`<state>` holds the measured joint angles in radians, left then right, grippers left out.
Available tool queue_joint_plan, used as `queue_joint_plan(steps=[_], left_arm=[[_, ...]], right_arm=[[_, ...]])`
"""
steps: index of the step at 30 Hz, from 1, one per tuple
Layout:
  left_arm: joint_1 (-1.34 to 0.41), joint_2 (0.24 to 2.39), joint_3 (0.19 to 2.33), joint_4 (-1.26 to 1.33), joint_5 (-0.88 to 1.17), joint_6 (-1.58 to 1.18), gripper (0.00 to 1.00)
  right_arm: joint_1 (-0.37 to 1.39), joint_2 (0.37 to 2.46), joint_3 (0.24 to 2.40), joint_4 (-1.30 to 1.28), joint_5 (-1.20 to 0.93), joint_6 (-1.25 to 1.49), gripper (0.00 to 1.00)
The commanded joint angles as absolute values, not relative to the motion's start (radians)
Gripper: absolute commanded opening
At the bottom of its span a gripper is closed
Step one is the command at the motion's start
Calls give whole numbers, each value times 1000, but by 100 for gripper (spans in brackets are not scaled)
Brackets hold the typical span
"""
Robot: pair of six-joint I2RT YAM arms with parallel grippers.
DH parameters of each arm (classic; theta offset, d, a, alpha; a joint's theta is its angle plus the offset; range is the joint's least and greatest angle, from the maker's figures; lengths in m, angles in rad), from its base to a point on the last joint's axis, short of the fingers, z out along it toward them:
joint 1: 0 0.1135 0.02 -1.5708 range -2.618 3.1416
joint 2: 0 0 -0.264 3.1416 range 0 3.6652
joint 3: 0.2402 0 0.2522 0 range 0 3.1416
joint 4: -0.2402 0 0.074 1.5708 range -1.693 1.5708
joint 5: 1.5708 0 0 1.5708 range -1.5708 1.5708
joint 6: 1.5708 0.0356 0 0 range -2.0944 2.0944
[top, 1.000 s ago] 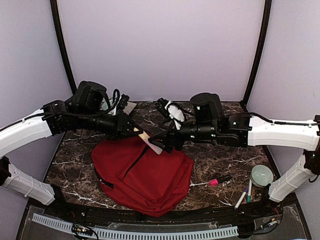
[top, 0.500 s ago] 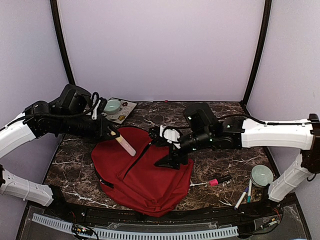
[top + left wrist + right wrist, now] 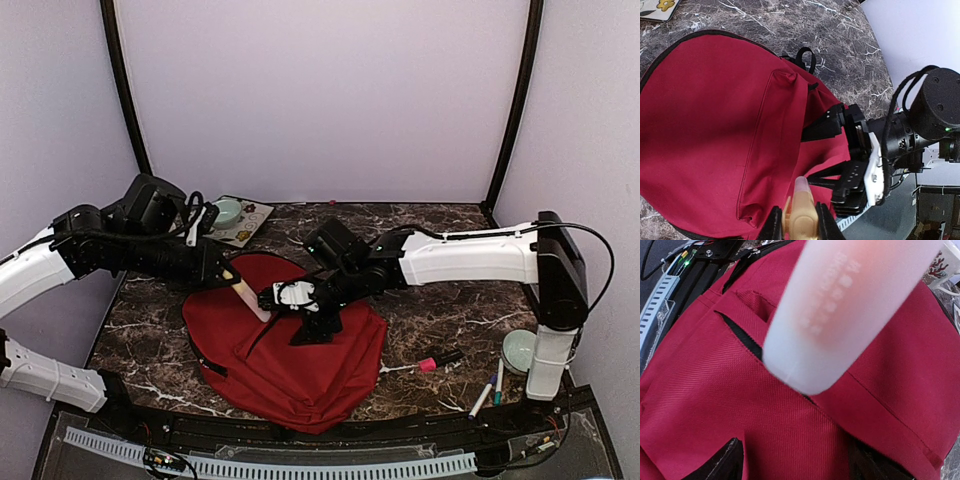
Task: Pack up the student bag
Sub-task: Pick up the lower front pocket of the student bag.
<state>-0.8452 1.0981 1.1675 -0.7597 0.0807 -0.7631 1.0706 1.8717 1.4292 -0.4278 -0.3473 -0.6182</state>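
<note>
The student bag, dark red, lies flat on the marble table, also filling the left wrist view and the right wrist view. My left gripper is shut on a beige tube with a pale translucent end, held slanting over the bag's upper left. My right gripper is open just right of the tube, fingers spread low over the red fabric beside the black zipper slit. The tube's end hangs blurred close in front of the right wrist camera.
A pink-capped marker, a few pens and a pale green bowl lie at the right front. A printed booklet and another pale green bowl sit at the back left. The right arm crowds the bag's right side.
My right gripper has swung left and down onto the middle of the bag beside the tube. The left gripper has lowered the tube slightly toward the zipper slit.
</note>
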Motion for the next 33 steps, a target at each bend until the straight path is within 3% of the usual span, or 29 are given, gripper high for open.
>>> queue_joint_plan(steps=[1, 15, 23, 33], left_arm=[[-842, 1102, 1159, -784, 109, -715, 0], [-841, 1130, 1162, -831, 81, -678, 0], [-836, 1098, 1144, -832, 47, -682, 0], [-832, 1103, 1138, -801, 56, -675, 0]], right_arm=[[1068, 1932, 1522, -459, -350, -689, 72], [1057, 2104, 1690, -565, -353, -752, 69], [1062, 2071, 1646, -625, -423, -704, 32], [1091, 2022, 1485, -560, -413, -614, 13]])
